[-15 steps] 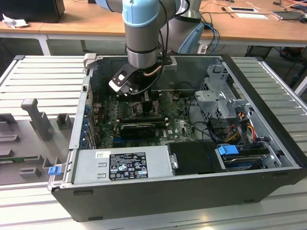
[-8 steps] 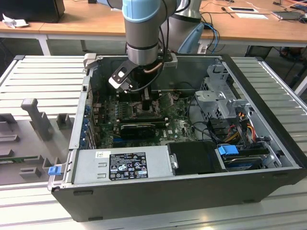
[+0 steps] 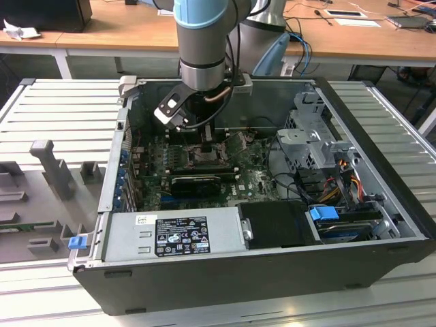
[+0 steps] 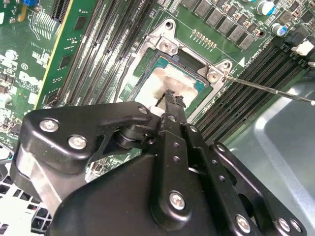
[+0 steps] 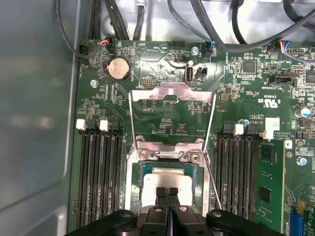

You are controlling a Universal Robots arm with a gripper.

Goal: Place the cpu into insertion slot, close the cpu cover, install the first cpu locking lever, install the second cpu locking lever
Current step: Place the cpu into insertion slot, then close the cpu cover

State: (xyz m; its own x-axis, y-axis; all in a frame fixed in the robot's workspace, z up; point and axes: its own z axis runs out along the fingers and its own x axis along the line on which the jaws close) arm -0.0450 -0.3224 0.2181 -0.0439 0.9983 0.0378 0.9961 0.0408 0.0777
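**Asker:** Where is the cpu?

**Me:** The cpu (image 5: 183, 179) lies flat in the insertion slot (image 4: 139, 66), pale face up. My claw (image 5: 168, 191) has its fingers pressed together, gripping nothing. The tips are at or just above the cpu's face. I judge that is to seat it squarely, not to carry it.

**Asker:** And the cpu cover?

**Me:** The cpu cover (image 5: 172, 90) is open, tipped back on its hinge, so the slot is bare to me. A thin locking lever (image 4: 266, 88) stands unlatched beside the slot.

**Asker:** What's around you?

**Me:** There's the green motherboard (image 5: 256, 88), with black memory slots (image 5: 98, 172) flanking the slot on both sides. In the exterior view the open computer case (image 3: 225, 279) lies on a ribbed metal worktop (image 3: 61, 102). The power supply (image 3: 170, 235) is at six o'clock from my claw and the drive cage (image 3: 313, 139) at three o'clock. Grey fixtures (image 3: 51, 167) sit at nine o'clock of the case, and a wooden worktop (image 3: 116, 30) at twelve o'clock.
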